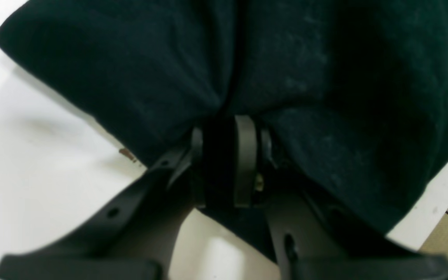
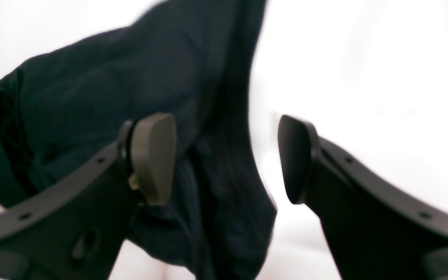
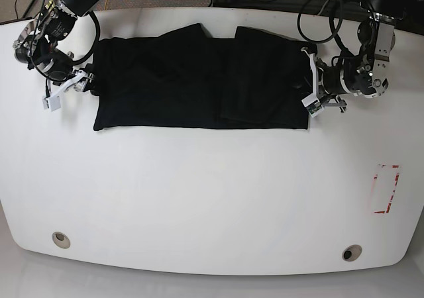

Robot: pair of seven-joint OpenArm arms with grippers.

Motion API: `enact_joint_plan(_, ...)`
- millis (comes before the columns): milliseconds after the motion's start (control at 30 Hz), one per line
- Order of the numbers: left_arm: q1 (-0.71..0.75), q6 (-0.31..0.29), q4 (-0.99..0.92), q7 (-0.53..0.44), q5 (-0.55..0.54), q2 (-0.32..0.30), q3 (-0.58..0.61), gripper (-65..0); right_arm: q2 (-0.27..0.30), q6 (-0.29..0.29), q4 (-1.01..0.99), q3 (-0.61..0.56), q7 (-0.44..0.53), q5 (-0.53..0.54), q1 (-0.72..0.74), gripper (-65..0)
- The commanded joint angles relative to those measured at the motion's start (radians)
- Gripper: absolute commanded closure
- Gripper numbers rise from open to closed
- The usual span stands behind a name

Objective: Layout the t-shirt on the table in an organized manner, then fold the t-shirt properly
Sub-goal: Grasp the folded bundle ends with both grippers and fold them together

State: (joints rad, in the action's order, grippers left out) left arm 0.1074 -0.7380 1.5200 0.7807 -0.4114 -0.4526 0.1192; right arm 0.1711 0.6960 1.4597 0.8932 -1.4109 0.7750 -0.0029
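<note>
Along the table (image 3: pixel 199 198) back edge, t-shirt (image 3: pixel 199 86), bare white surface in front

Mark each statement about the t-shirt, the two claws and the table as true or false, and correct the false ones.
1. The left claw is shut on the t-shirt. True.
2. The right claw grips the t-shirt. False: its jaws stand apart, with no cloth pinched between them.
3. The t-shirt is white. False: it is black, and the table is white.
4. The t-shirt lies stretched out along the far side of the table, between the two arms. True.
5. The red-outlined mark is covered by the t-shirt. False: it lies bare on the table, apart from the cloth.
</note>
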Motion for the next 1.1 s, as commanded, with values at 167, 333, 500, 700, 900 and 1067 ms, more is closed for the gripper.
enact_joint_plan(167,0.018,0.040,-0.026,0.148,0.141,-0.019,0.003,-9.3,0.006,0.002,-0.052,0.001,0.031,0.031,0.008,-39.6)
enact_joint_plan(333,0.018,0.040,-0.026,0.148,0.141,-0.019,0.003,-9.3,-0.025,0.002,-0.050,-0.052,0.055,0.030,-0.009,-39.5)
enact_joint_plan(500,0.018,0.040,-0.023,0.151,0.141,-0.019,0.003,-9.3,-0.038,0.002,-0.046,-0.108,0.055,0.030,-0.010,-39.5)
enact_joint_plan(700,0.019,0.040,-0.023,0.151,0.141,-0.019,0.003,-9.3,-0.077,0.002,-0.044,-0.127,0.077,0.027,-0.009,-39.3)
enact_joint_plan(900,0.021,0.040,-0.023,0.151,0.141,-0.016,0.003,-9.3,-0.083,0.002,-0.044,-0.128,0.109,-0.001,-0.004,-36.8)
enact_joint_plan(1067,0.019,0.040,-0.025,0.151,0.141,-0.013,0.003,-9.3,-0.078,0.002,-0.021,-0.128,0.127,-0.033,-0.004,-14.6)
